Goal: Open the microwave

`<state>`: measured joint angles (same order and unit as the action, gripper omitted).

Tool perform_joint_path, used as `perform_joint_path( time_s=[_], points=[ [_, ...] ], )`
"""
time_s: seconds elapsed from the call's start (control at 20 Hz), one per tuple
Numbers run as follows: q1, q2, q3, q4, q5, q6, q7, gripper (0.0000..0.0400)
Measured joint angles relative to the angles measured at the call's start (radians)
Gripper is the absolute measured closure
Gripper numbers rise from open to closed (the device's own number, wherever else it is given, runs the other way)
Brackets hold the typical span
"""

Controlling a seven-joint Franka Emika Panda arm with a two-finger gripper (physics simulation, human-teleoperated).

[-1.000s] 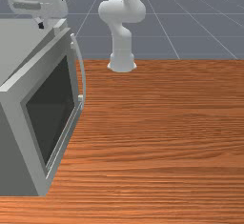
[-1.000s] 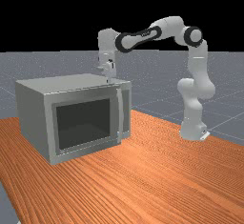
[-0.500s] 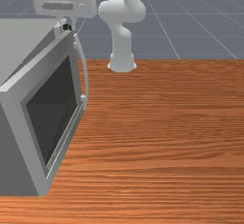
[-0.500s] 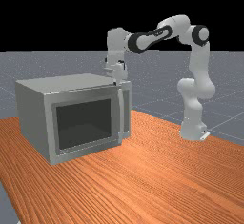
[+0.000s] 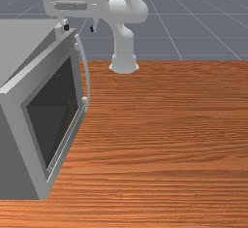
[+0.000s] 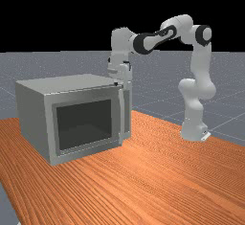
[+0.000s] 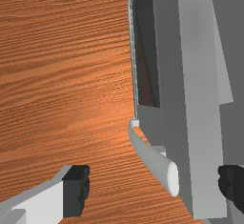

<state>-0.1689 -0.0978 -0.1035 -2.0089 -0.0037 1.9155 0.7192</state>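
The fingers [image 5: 92,28] are standing wide apart, the handle [image 7: 151,160] lying lower between them. Beyond it, the door [image 5: 53,110] is shut on the microwave [image 5: 24,38], which is sitting on the bench [image 5: 169,135] at the front view's left.

No text, label, brand, number or sign could be read anywhere in the front view, the far view or the wrist view.
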Motion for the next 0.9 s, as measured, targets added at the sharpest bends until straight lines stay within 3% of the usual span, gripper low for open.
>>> perform_joint_path(
  time_s=[0.15, 0.35, 0.9],
  points=[
    [-0.009, -0.011, 0.031, -0.011, -0.005, -0.008, 0.000, 0.0000],
    [0.033, -0.062, 0.075, -0.036, -0.002, -0.036, 0.004, 0.0000],
    [0.023, -0.204, 0.064, -0.024, -0.013, -0.055, 0.007, 0.0000]
  ],
)
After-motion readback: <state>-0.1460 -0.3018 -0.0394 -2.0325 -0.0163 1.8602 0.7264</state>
